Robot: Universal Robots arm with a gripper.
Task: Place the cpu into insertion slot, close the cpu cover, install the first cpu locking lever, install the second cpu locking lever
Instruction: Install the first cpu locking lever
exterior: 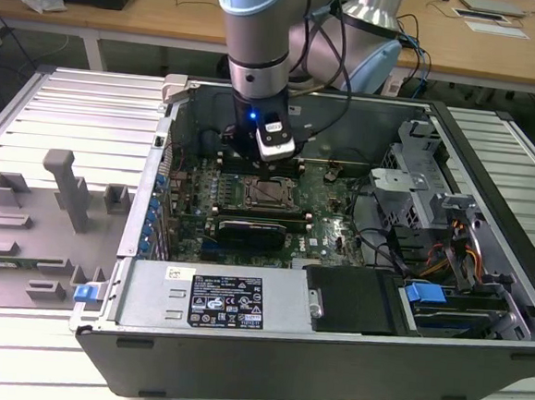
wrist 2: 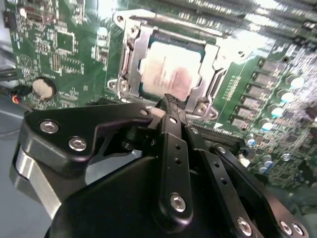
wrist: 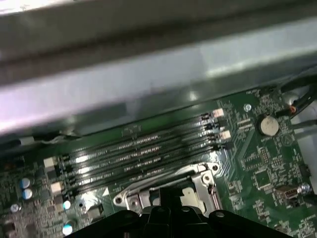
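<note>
The exterior view takes in the whole open case point(exterior: 330, 353) on a slatted table point(exterior: 71, 101), with the arm point(exterior: 257, 32) reaching down so that the gripper point(exterior: 272, 168) hangs over the slot point(exterior: 268, 194). The first wrist view looks across the board point(wrist: 257, 163) to the memory slots point(wrist: 138, 148) and catches one edge of the cover point(wrist: 198, 181). The second wrist view comes closer: the cpu point(wrist 2: 171, 74) sits in the slot with the cover lying flat around it. The gripper's fingers point(wrist 2: 171, 129) are pressed together on nothing, their tip just beside the cover's near edge.
</note>
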